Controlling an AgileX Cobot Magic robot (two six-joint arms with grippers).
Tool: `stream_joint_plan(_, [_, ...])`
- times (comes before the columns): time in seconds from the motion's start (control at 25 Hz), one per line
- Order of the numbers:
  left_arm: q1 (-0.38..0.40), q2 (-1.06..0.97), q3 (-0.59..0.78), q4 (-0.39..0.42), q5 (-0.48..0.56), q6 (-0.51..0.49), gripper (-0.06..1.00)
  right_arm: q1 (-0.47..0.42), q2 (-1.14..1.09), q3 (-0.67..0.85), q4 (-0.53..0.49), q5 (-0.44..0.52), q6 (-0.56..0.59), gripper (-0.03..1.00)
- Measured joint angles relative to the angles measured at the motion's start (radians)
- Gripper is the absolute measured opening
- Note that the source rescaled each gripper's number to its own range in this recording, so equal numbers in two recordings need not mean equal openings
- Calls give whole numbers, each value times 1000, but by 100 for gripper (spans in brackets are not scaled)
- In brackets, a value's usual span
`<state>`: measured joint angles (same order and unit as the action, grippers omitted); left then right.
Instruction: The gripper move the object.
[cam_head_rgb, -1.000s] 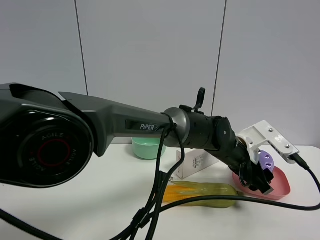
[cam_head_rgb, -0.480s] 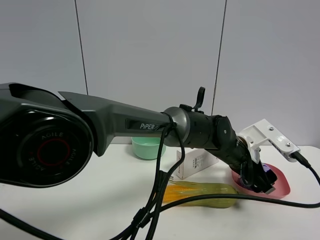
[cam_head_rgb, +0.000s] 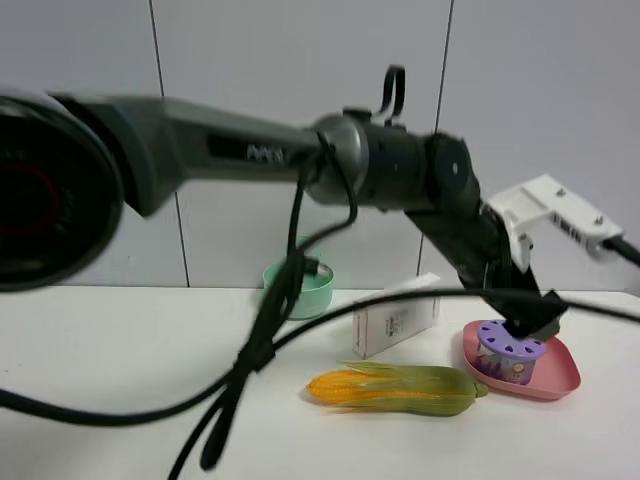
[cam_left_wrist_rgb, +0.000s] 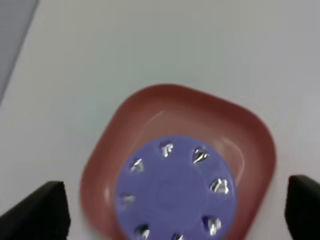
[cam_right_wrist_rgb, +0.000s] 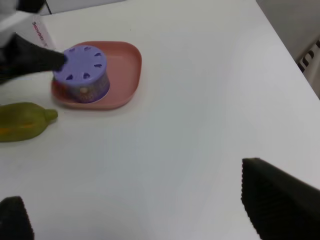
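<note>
The purple canister (cam_head_rgb: 511, 352) with its lilac pierced lid stands upright on the pink plate (cam_head_rgb: 558, 382) at the right of the table. My left gripper (cam_head_rgb: 530, 318) hangs just above it, jaws open and empty. In the left wrist view the canister lid (cam_left_wrist_rgb: 175, 187) sits in the plate (cam_left_wrist_rgb: 200, 110), between the spread black fingertips (cam_left_wrist_rgb: 42, 210) of the left gripper (cam_left_wrist_rgb: 172, 210). In the right wrist view the canister (cam_right_wrist_rgb: 81, 75) and plate (cam_right_wrist_rgb: 125, 70) lie far off from my open, empty right gripper (cam_right_wrist_rgb: 145, 215).
A corn cob (cam_head_rgb: 395, 390) lies left of the plate. A white box (cam_head_rgb: 395, 318) and a mint-green bowl (cam_head_rgb: 300, 290) stand behind it. Black cables (cam_head_rgb: 250, 370) hang over the table's left half. The table's edge (cam_right_wrist_rgb: 285, 45) shows in the right wrist view.
My left gripper lowered the canister onto the pink plate, let go of it and rose with the arm. The canister now stands free.
</note>
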<state>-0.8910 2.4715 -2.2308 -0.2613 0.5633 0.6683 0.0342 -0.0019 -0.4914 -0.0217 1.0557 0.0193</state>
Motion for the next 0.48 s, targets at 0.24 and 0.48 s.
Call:
stream_joint_plan(0.24, [33,-219,-7,294,400,-290,51,0,0,0,0,0,0,100])
stream_joint_plan(0.48, [117,-353,-1,485,637,-484,51,0,0,0,0,0,0,100])
